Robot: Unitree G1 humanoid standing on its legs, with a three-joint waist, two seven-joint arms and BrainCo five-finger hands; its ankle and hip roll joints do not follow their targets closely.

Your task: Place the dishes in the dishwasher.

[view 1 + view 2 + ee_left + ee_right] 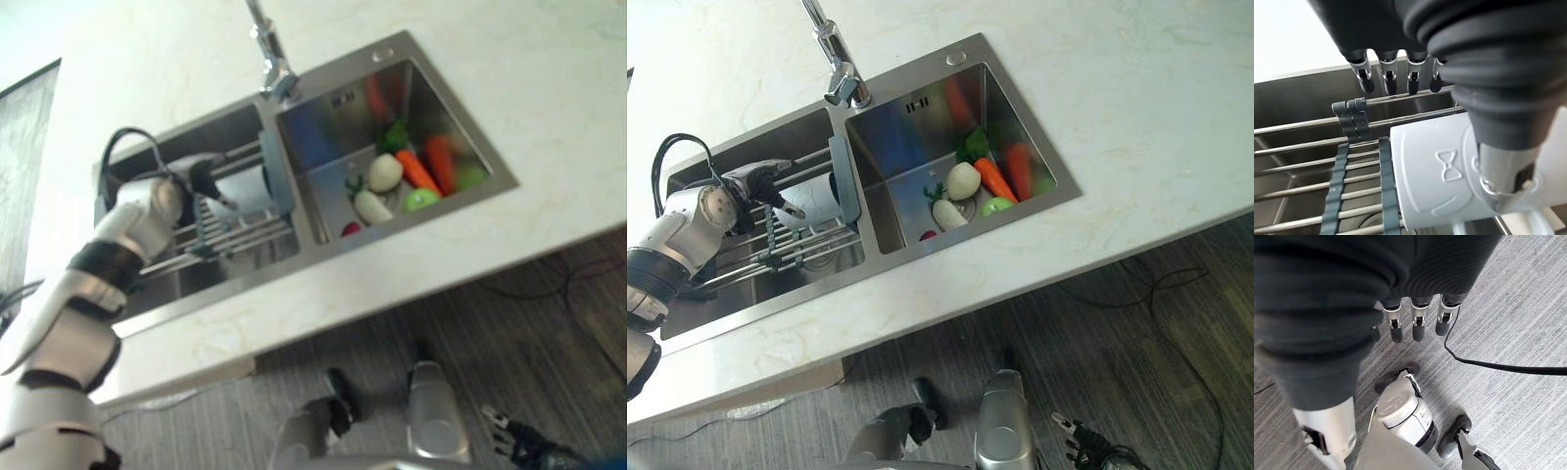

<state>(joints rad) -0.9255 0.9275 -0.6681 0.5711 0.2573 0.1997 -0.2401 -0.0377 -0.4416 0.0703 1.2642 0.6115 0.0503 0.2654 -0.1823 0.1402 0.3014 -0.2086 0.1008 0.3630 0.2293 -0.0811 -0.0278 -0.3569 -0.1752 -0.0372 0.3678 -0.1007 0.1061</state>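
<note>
The left robot hand (759, 186) hovered at the left of the frame over the left sink basin (696, 294), its fingers (1388, 78) relaxed and spread, gripping nothing. A white cup (1440, 176) lay on its side on the wire rack (1312, 171) just under its thumb. The right robot hand (1415, 318) hung over the floor (1508, 313), fingers loosely straight. Vegetables (980, 181) sat in the right basin (892, 147) at centre frame, set into the pale surface (1136, 117).

Brushed steel sink (1014, 108); metal-rod rack (1303, 161); smooth matt white cup (1435, 171); pale marbled countertop (1136, 88).
</note>
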